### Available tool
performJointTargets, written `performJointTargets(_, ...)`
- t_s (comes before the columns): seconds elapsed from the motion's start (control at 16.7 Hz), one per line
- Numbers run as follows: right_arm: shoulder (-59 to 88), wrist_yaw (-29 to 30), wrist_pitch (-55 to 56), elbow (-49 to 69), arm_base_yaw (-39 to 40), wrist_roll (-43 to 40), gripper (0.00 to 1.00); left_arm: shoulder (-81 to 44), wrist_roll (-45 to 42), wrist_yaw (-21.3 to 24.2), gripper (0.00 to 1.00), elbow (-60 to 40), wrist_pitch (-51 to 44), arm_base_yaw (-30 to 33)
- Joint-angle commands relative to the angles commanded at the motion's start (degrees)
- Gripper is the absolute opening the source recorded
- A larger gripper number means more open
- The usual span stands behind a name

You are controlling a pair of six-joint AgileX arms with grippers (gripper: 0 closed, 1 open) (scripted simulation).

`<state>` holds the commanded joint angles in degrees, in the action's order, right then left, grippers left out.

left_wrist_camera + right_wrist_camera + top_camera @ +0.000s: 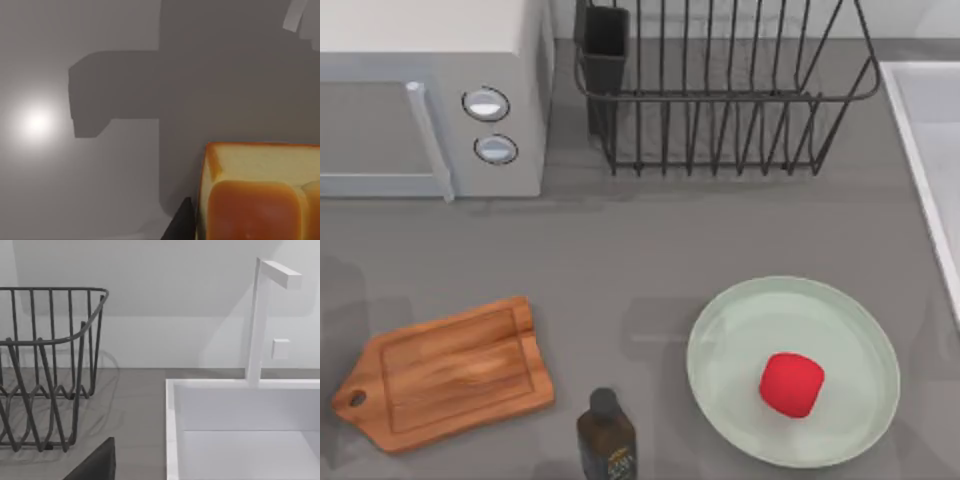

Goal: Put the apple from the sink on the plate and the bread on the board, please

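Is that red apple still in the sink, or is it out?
Out. The apple sits on the plate, apart from the sink at the table's right edge.

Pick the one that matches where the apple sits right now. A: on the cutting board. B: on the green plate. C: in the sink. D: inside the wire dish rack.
B: in the top view the apple rests on the plate, near its centre, while the board at the left is bare and the sink is off at the right edge.
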<state>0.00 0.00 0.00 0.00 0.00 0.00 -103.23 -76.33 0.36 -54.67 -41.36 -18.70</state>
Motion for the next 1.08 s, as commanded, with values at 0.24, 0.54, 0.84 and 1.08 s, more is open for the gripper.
performJointTargets(0.24,0.0,0.0,0.0,0.0,0.0,0.0,1.0,1.48,-0.13,0.0,0.0,-3.13,-4.22,-0.08)
performJointTargets(0.54,0.0,0.0,0.0,0.0,0.0,0.0,1.0,6.27,-0.07,-0.01,0.0,-10.99,-18.57,0.14)
performJointTargets(0.84,0.0,0.0,0.0,0.0,0.0,0.0,1.0,8.85,0.33,-0.02,0.0,-14.4,-23.25,0.19)
performJointTargets(1.08,0.0,0.0,0.0,0.0,0.0,0.0,1.0,8.65,0.72,-0.06,0.0,-14.2,-23.05,0.25)
